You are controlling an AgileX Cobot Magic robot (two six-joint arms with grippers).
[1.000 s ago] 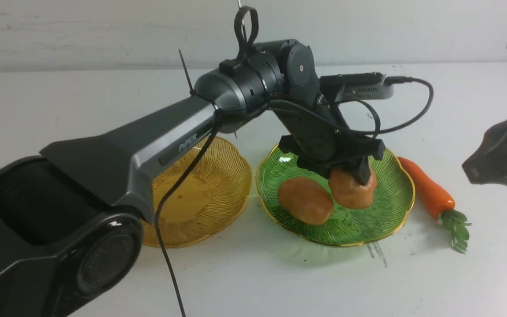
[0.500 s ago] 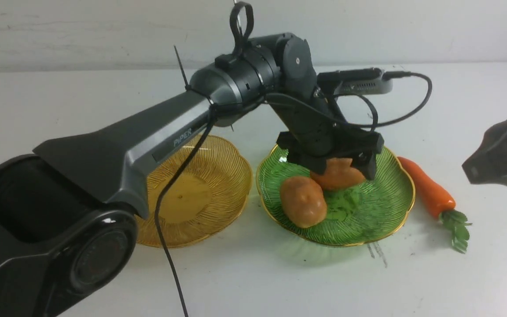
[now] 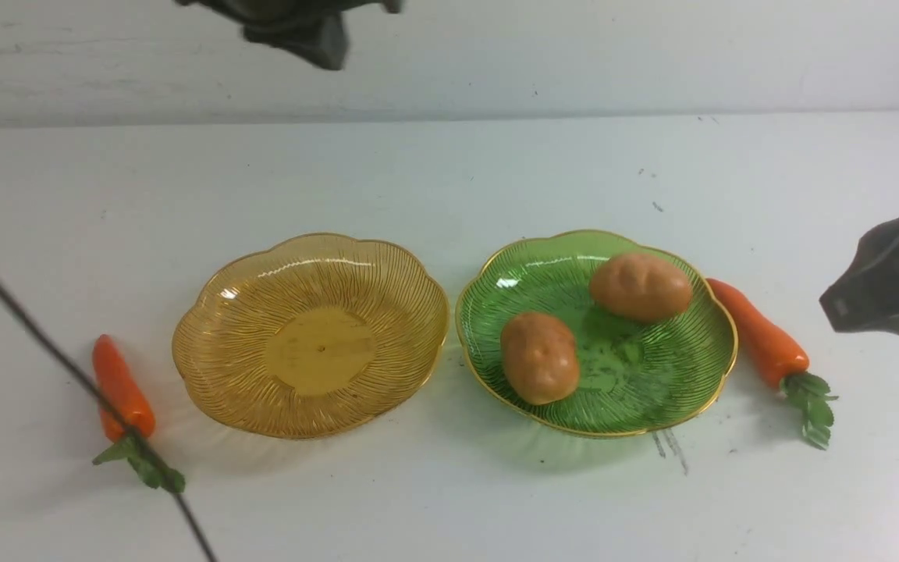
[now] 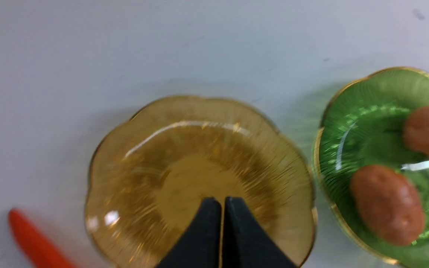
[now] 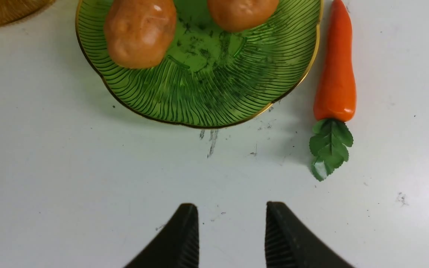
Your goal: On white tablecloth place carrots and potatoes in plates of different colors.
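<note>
Black ridged claw [image 5: 231,204], thin dark cable [image 3: 67,357]

Cropped by the left wrist view's edge and blurred: left carrot [image 4: 32,242], green plate [image 4: 348,123]. Cropped atop the front view: probably the left arm [image 3: 293,27].

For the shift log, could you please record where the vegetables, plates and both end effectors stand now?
surface: white tablecloth
green plate: holds near potato and far potato
amber plate: empty
left carrot: on cloth, left of amber plate
right carrot: on cloth, by green plate's right rim
left end effector: shut, empty, raised over amber plate
right end effector: open, empty, over bare cloth
</note>
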